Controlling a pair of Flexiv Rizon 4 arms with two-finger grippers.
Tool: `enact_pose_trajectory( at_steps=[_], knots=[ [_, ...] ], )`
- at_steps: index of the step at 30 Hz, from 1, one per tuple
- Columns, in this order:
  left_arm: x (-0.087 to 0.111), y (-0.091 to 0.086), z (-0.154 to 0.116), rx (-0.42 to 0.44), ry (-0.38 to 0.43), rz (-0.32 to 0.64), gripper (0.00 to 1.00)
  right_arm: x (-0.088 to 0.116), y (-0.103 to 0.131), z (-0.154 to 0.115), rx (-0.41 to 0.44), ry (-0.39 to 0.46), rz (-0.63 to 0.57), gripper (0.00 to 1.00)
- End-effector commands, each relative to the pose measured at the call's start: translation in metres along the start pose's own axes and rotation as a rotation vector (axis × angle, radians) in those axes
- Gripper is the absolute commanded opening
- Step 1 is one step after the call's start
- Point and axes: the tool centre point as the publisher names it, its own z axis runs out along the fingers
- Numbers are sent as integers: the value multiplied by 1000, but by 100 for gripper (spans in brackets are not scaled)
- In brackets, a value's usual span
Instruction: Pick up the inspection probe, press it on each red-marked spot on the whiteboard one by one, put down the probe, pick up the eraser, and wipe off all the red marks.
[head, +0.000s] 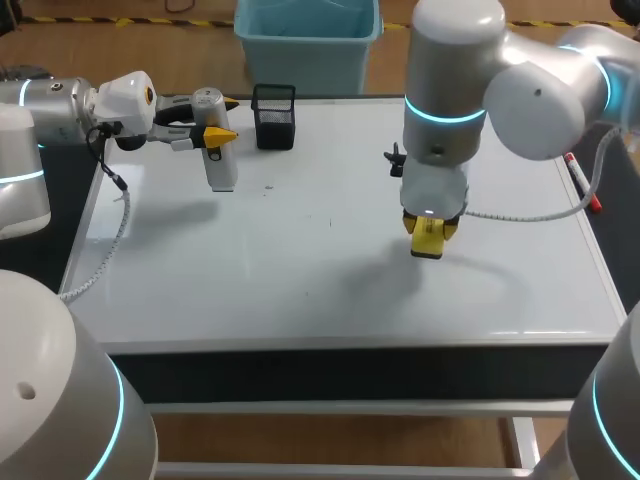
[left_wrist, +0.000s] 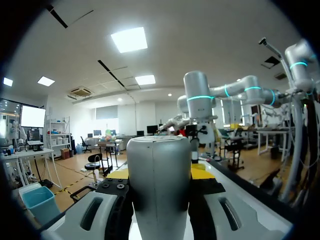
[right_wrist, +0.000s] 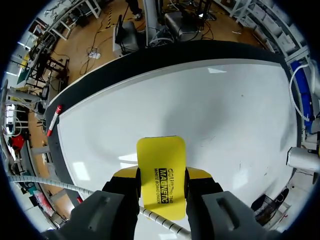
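Tabletop, listed from the near edge to the far edge.

1. Glossy white rectangular whiteboard (head: 300, 270) in a pale frame. It lies flat and covers nearly the whole tabletop. A few faint dark specks (head: 268, 187) show on its far half.
2. Right gripper (head: 430, 238), pointing down over the board right of centre. Its jaws are clamped on a flat yellow rectangular eraser (right_wrist: 161, 155) with black lettering. The eraser hangs well above the surface, not touching it.
3. Slim red-capped marker pen (head: 582, 185), lying along the board's right frame.
4. Small black clip-like object (head: 393, 160), fixed to the right arm's wrist. It is too small to identify.
5. Left gripper (head: 212, 135), level over the far-left corner. Its jaws are closed from both sides on an upright grey cylindrical inspection probe (left_wrist: 159, 150).
6. Square black mesh pen holder (head: 274, 117), upright at the far edge, just beside the probe.
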Motion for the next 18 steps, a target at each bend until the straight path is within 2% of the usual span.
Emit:
enact_pose_trajectory(
  at_steps=[1,5,6,7,9,12,18],
  knots=[
    [-1,0,0,3,3,1,0,2,0,-1,2,-1,-2,0],
    [-1,0,0,3,3,1,0,2,0,-1,2,-1,-2,0],
    [-1,0,0,3,3,1,0,2,1,1,-30,-25,1,0],
    [-1,0,0,3,3,1,0,1,-1,5,-29,-22,-3,0],
    [-1,0,0,3,3,1,0,0,-15,9,-22,-12,15,0],
    [-1,0,0,3,3,1,0,-7,-43,4,41,1,16,0],
    [-1,0,0,3,3,1,0,-19,-91,-3,113,42,-29,0]
  ],
)
